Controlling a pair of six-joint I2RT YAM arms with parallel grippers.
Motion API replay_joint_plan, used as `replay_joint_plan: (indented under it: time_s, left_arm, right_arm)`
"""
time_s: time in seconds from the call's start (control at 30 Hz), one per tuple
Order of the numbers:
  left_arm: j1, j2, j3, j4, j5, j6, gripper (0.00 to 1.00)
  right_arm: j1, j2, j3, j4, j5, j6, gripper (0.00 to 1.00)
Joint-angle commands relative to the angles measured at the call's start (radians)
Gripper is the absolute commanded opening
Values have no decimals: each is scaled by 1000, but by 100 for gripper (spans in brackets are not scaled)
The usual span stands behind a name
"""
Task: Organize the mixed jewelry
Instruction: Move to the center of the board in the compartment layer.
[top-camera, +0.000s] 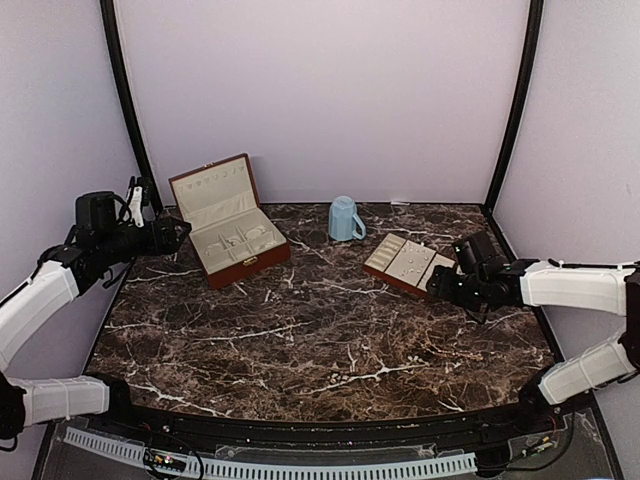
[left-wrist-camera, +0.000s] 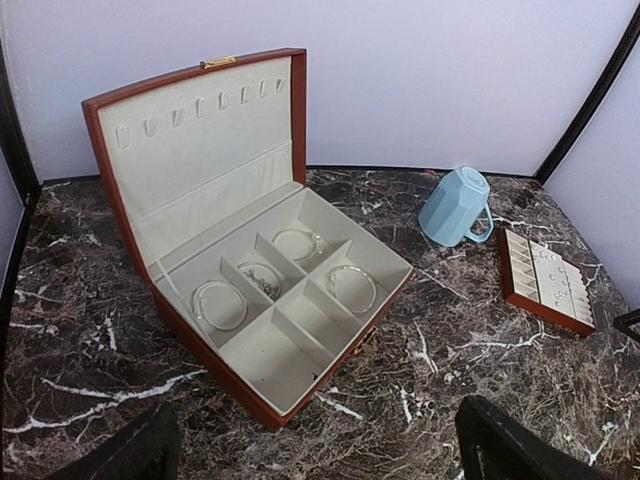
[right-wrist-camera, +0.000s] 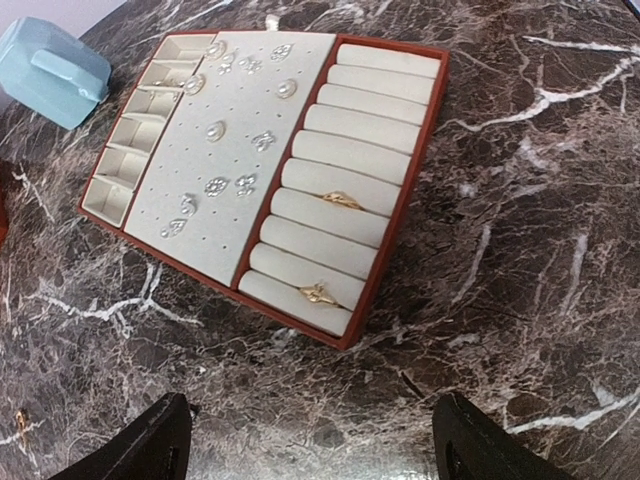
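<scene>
The jewelry shows in both wrist views. Several silvery earrings (right-wrist-camera: 230, 130) sit on the cream slotted tray (right-wrist-camera: 395, 215), and two gold rings (right-wrist-camera: 340, 200) sit in its roll slots. Three silvery bracelets (left-wrist-camera: 218, 305) and a chain (left-wrist-camera: 262, 280) lie in compartments of the open reddish-brown box (left-wrist-camera: 200, 385). My left gripper (left-wrist-camera: 320, 465) is open and empty, up in the air to the left of the box. My right gripper (right-wrist-camera: 310, 460) is open and empty, just in front of the tray's near edge. In the top view the box (top-camera: 228, 235) is at back left and the tray (top-camera: 408, 264) at right.
A blue mug (top-camera: 345, 218) lies on the dark marble table (top-camera: 320, 340) between the box and the tray, near the back wall. A tiny gold speck (right-wrist-camera: 20, 418) lies on the marble left of the right gripper. The box's lid stands upright.
</scene>
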Motion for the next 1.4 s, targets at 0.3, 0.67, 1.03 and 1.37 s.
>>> replay_joint_plan:
  time_s: [0.3,0.67,1.03,1.37]
  left_arm:
    - [-4,-29,34,-63,-72,-2,99]
    - [-4,-39,24,-61,-96,0,99]
    - [-4,-18,36,-70,-77,-5,99]
    - [-4,-15,36,-72,-83,-4,99]
  right_arm:
    - [-39,74,120,-132,150,-10,80]
    - [-148,208,172,-32,-23,-91,75]
    - [-155,305,220,-33,29,-77,62]
    - [-155,329,209,-13,23,-100,42]
